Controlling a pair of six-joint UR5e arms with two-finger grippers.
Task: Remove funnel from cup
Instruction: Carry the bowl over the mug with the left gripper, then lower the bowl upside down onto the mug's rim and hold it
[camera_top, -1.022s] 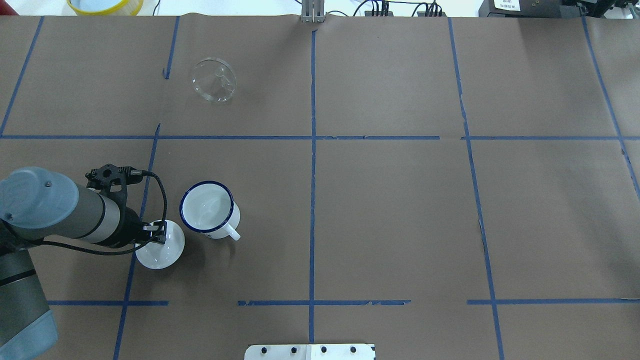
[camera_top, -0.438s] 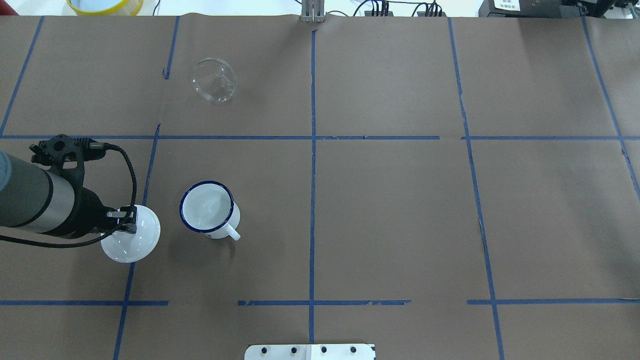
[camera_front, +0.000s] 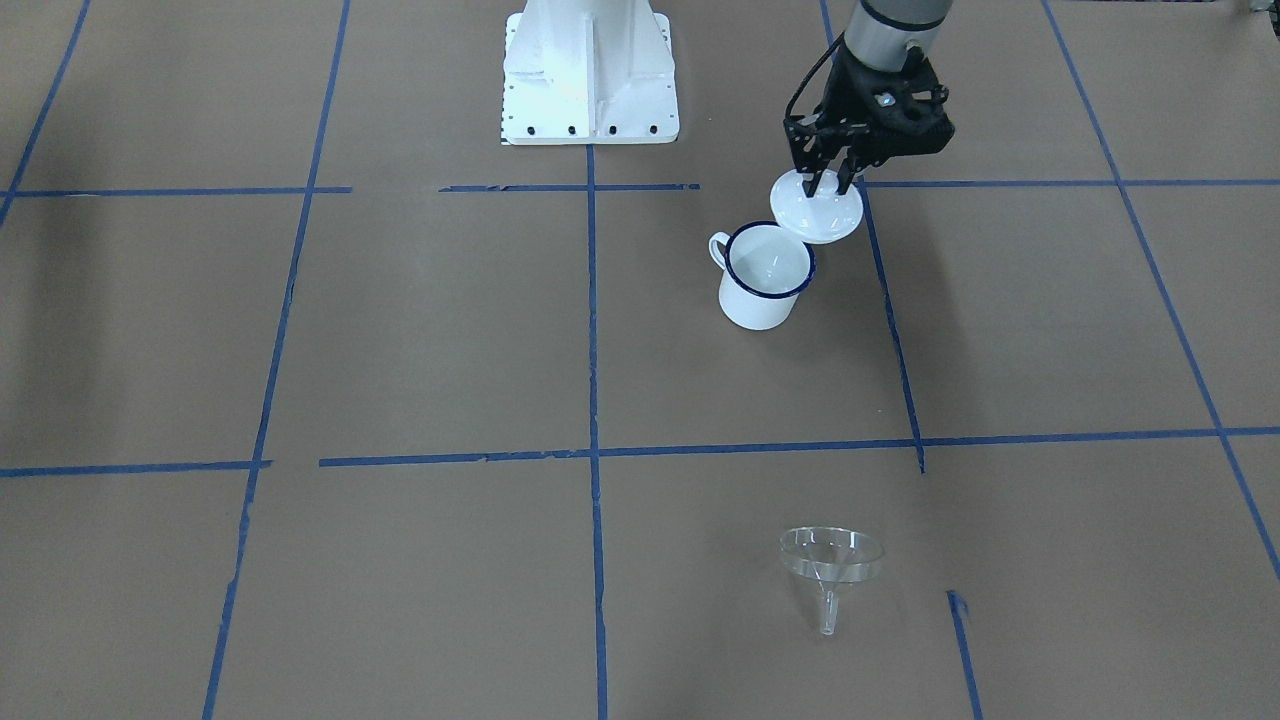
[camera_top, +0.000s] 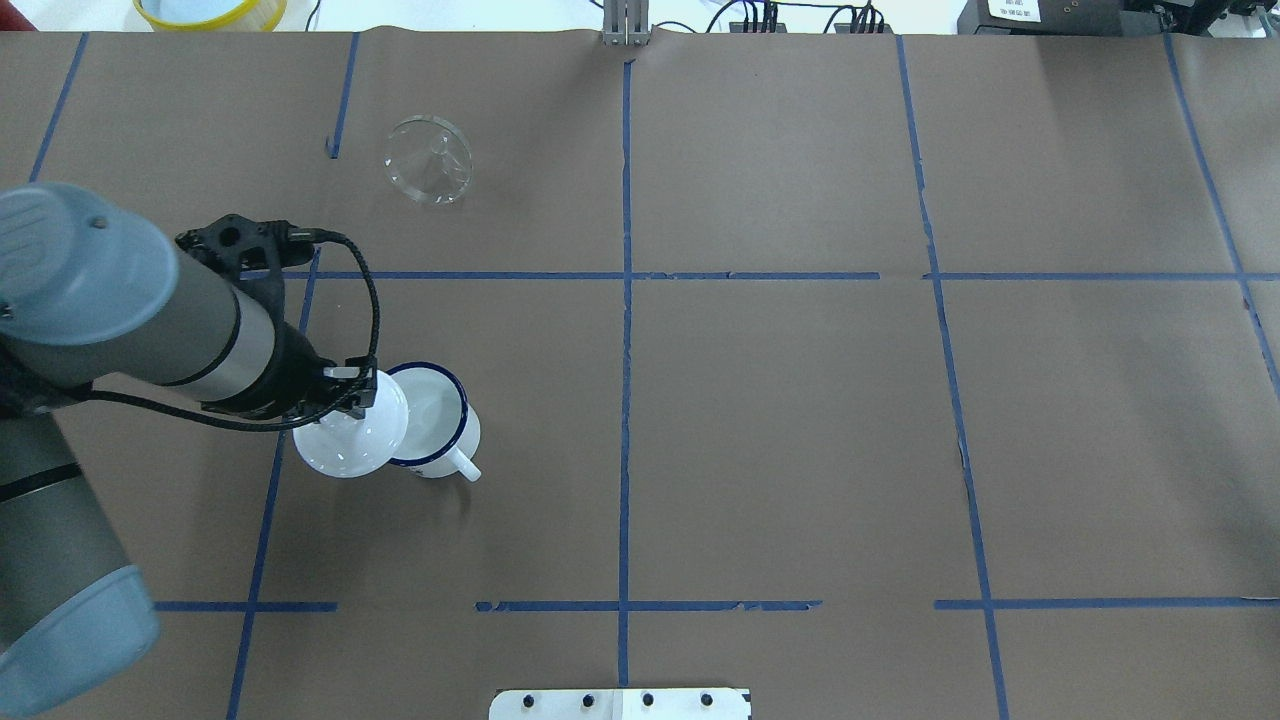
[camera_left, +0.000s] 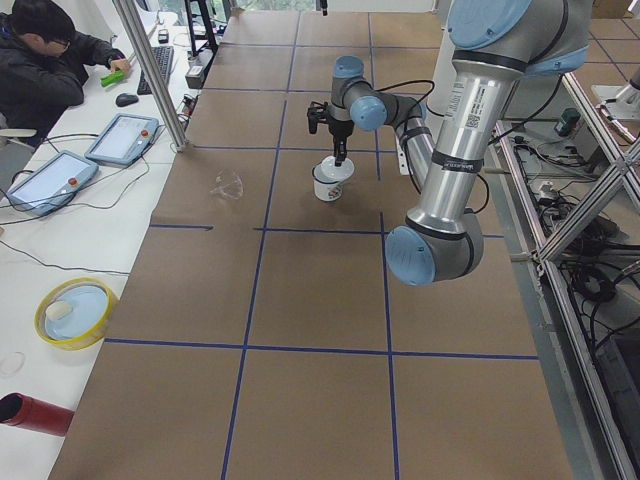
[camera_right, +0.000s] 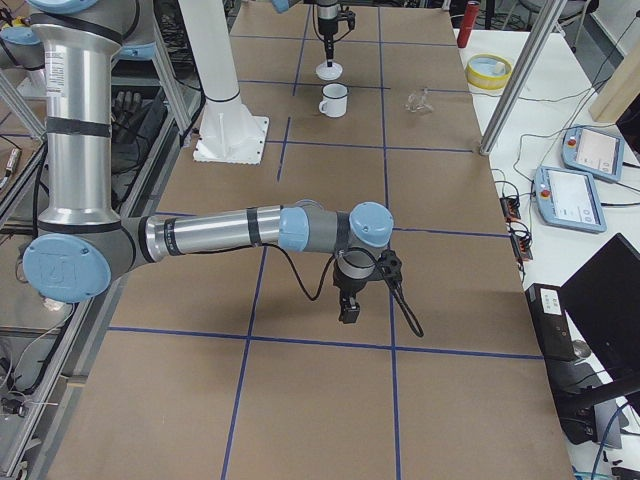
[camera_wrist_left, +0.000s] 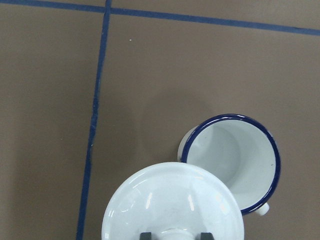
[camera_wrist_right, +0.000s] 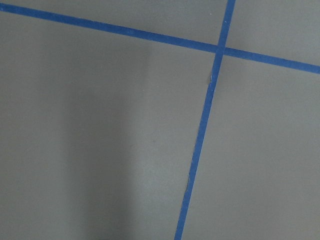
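Table (camera_top: 800, 420): covered in brown paper and divided into squares by blue tape lines.
Funnel (camera_top: 428, 160): clear plastic. It lies tipped over on the paper in a far square on the robot's left, with its stem pointing away from the robot. It is out of the cup, well apart from it, and nothing touches it.
Cup (camera_top: 442, 415): a white mug with a dark blue rim, standing upright in the near-left part of the table. Its loop handle is turned toward the robot and toward the table's middle. The wrist view shows its white inside.
Lid (camera_top: 345, 445): round and white, held by its knob and roughly level, above the paper. In the overhead and wrist views its edge overlaps the cup's rim on the side toward the left arm. Whether lid and rim touch cannot be told.
Left gripper (camera_front: 828, 188): points down, with its two dark fingers closed narrowly on the lid's knob. The left wrist view shows one fingertip on each side of the knob.
Right gripper (camera_right: 350, 305): seen clearly only from the side camera on the robot's right. It hangs well above bare paper near a tape crossing, far from the cup. How far its fingers are parted cannot be told.
Robot base (camera_front: 590, 70): a white pedestal at the table's near edge, between the two arms.
Surroundings: a person (camera_left: 45, 65) sits at a side bench beyond the table's far edge.
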